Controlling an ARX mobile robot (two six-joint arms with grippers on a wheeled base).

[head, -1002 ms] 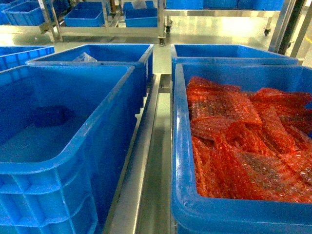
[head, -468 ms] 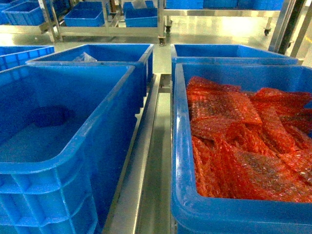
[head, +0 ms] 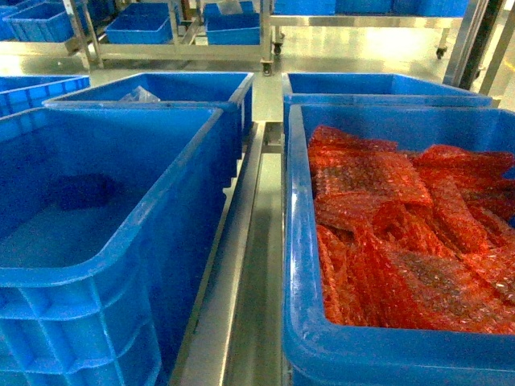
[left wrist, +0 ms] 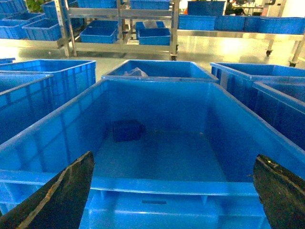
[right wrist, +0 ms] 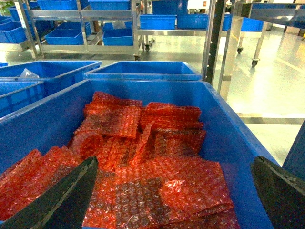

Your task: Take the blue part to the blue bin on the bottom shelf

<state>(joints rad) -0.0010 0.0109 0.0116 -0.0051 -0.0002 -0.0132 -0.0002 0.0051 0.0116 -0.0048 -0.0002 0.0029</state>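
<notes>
The blue part is a small dark lump lying on the floor of the blue bin, toward its far left corner. The left wrist view shows the blue part well beyond the bin's near rim. My left gripper is open, its dark fingers spread wide just outside that rim with nothing between them. My right gripper is open too, hanging empty over red bubble-wrap packs. Neither gripper shows in the head view. A steel rail of the bottom shelf runs between the crates.
A like crate full of red bubble-wrap packs stands right of the bin. Two more blue crates stand behind. Steel racks with crates line the back. A steel post rises at the right.
</notes>
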